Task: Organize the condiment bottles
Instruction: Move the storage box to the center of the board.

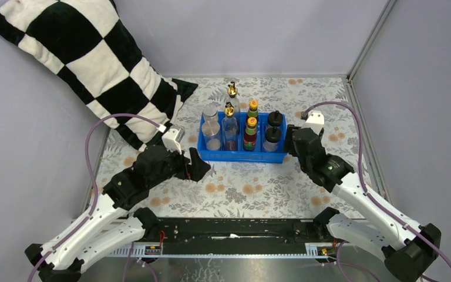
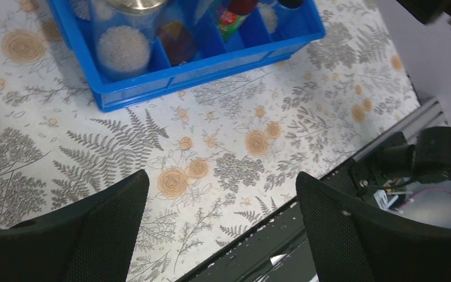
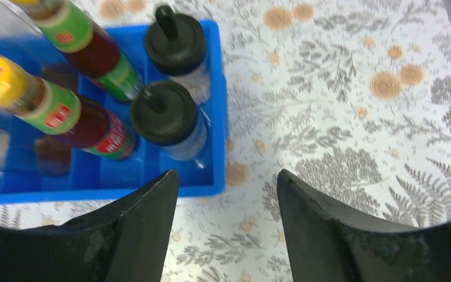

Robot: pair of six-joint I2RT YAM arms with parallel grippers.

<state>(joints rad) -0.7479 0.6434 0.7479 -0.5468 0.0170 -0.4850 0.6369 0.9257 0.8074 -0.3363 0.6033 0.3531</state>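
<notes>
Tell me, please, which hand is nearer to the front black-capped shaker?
Right. The right hand hovers off the blue tray's right end, beside that shaker; the left hand sits off the tray's front-left corner.

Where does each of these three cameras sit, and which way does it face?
Top view: fixed above and behind the arms, looking down on the floral-patterned table and the blue plastic compartment tray; left arm and right arm show.
Left wrist: on the left arm, looking down past the open left claw at the tray's corner.
Right wrist: on the right arm, looking down past the open right claw at two black-capped shakers.
Shared: all three see the tray.
</notes>
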